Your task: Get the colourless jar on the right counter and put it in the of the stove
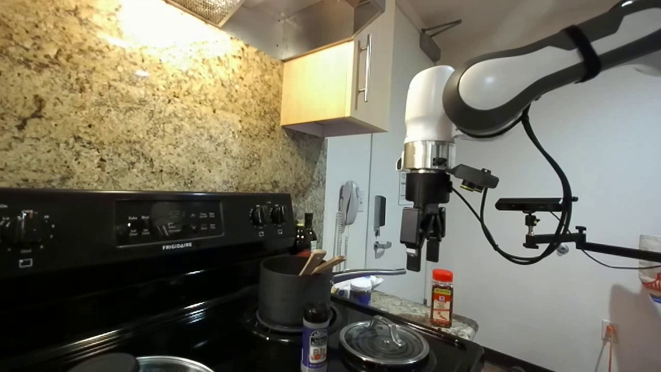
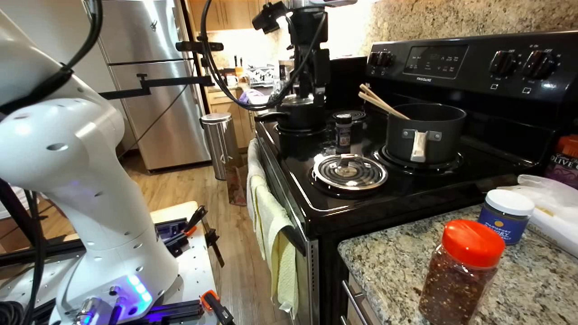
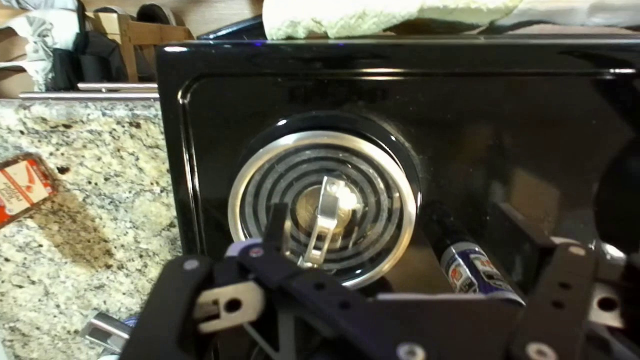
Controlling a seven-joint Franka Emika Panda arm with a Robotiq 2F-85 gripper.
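The colourless jar with a red lid stands upright on the granite counter beside the stove. In the wrist view the jar is at the left edge, partly cut off. The stove is black, with knobs and a display on its back panel; its glossy top fills most of the wrist view. My gripper points down above the stove, with its fingers apart and nothing between them. It is well away from the jar.
A glass lid lies on the front burner. A dark bottle stands near it. A grey pot holds wooden utensils. A white-lidded jar stands on the counter.
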